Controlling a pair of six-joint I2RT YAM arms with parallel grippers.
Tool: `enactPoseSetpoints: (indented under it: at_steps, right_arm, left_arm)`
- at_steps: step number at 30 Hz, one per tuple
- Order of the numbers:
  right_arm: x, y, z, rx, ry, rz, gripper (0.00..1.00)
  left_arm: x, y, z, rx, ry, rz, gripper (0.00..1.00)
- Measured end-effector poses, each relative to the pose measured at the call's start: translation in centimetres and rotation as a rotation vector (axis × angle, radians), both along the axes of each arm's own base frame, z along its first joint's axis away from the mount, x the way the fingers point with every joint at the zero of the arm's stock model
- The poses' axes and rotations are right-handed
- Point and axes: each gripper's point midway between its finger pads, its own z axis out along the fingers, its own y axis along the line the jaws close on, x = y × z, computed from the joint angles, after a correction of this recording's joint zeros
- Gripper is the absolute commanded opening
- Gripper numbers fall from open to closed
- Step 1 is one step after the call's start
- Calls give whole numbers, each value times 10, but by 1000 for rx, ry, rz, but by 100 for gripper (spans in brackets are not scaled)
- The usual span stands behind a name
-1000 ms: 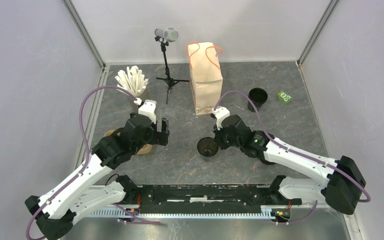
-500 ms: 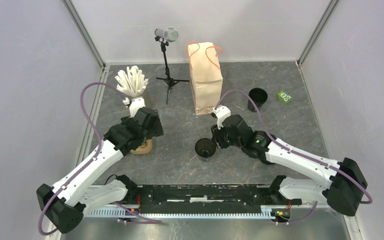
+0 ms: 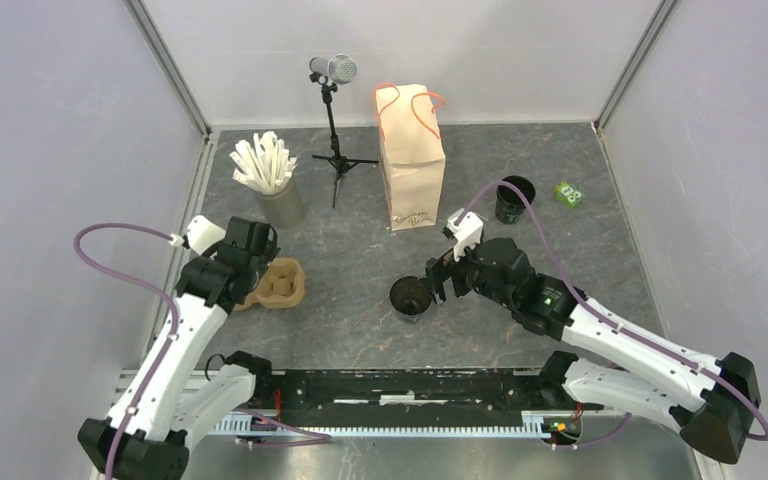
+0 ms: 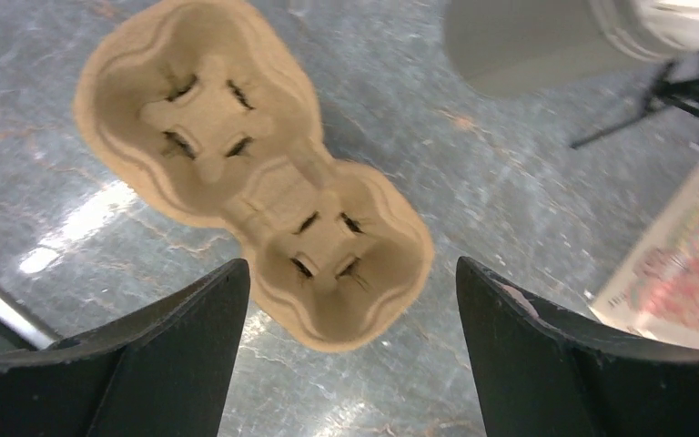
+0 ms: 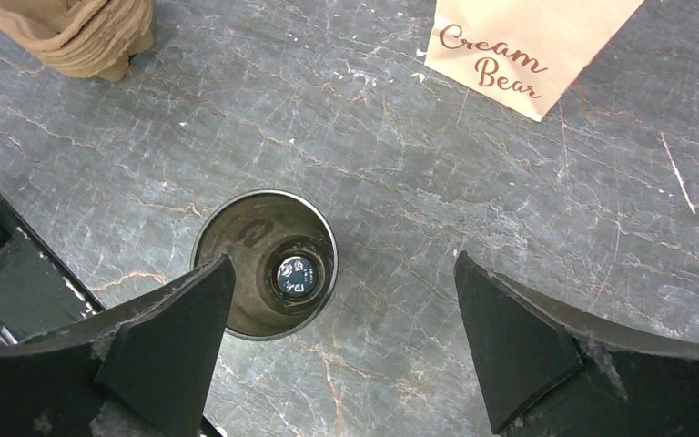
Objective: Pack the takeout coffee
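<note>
A small black cup [image 3: 412, 296] stands upright on the grey table, its top open; in the right wrist view the black cup [image 5: 266, 264] shows a label at its bottom. My right gripper [image 3: 439, 284] hovers just right of it, open and holding nothing; in its own view the right gripper [image 5: 342, 273] has its left finger over the cup's rim. The brown paper bag [image 3: 413, 150] stands upright at the back. My left gripper [image 4: 350, 273] is open above a tan two-cup carrier [image 4: 253, 173], not touching it. A second black cup [image 3: 514, 197] stands right of the bag.
A grey cup of white sticks [image 3: 270, 185] stands at the back left. A microphone on a tripod [image 3: 333, 110] is left of the bag. A small green packet [image 3: 568, 193] lies at the far right. The carrier [image 3: 278, 283] lies left of centre.
My right gripper opened, let go of the black cup and rose. The left arm swung away to the left, uncovering the carrier.
</note>
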Motion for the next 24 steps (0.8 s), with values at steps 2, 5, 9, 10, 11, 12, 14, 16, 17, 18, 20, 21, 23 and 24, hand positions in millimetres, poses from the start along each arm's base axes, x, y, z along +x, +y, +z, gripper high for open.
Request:
enactPoseSetpoints:
  at_steps: [2, 5, 9, 10, 11, 12, 14, 16, 17, 18, 20, 21, 23, 24]
  right_arm:
    - [-1, -3, 0, 1, -14, -1, 98]
    - [-1, -7, 2, 6, -35, -6, 98]
    - [-1, -10, 9, 23, -67, -10, 98]
    - [-1, -10, 10, 25, -72, -11, 98]
    - [-1, -11, 10, 27, -76, -11, 98]
    - [-1, -11, 10, 26, -77, -10, 98]
    - [-1, -11, 8, 24, -77, -11, 98]
    - [-1, -12, 4, 16, -75, -14, 98]
    - [0, -13, 2, 11, -74, -19, 98]
    - [1, -14, -1, 3, -70, -25, 98]
    - [2, -14, -6, -9, -60, -33, 98]
    - [2, -13, -8, -14, -53, -36, 98]
    - [4, -14, -13, -25, -40, -52, 98]
    - [5, -15, -14, -28, -36, -61, 98]
  left_arm:
    - [0, 9, -9, 9, 45, 70, 90]
    - [-3, 20, -18, 20, 130, 173, 81]
    - [-7, 30, -23, 1, 194, 311, 67]
    - [-8, 33, -23, -6, 198, 337, 67]
    - [-8, 34, -24, -14, 200, 361, 66]
    - [-9, 36, -25, -23, 200, 378, 67]
    - [-10, 37, -26, -37, 200, 408, 67]
    - [-10, 37, -27, -52, 198, 421, 67]
    - [-10, 37, -27, -61, 196, 428, 67]
    - [-10, 36, -27, -66, 195, 432, 67]
    - [-9, 35, -27, -75, 193, 437, 68]
    - [-9, 35, -27, -78, 191, 439, 69]
    - [-9, 32, -28, -92, 192, 435, 71]
    - [-8, 31, -28, -99, 190, 433, 72]
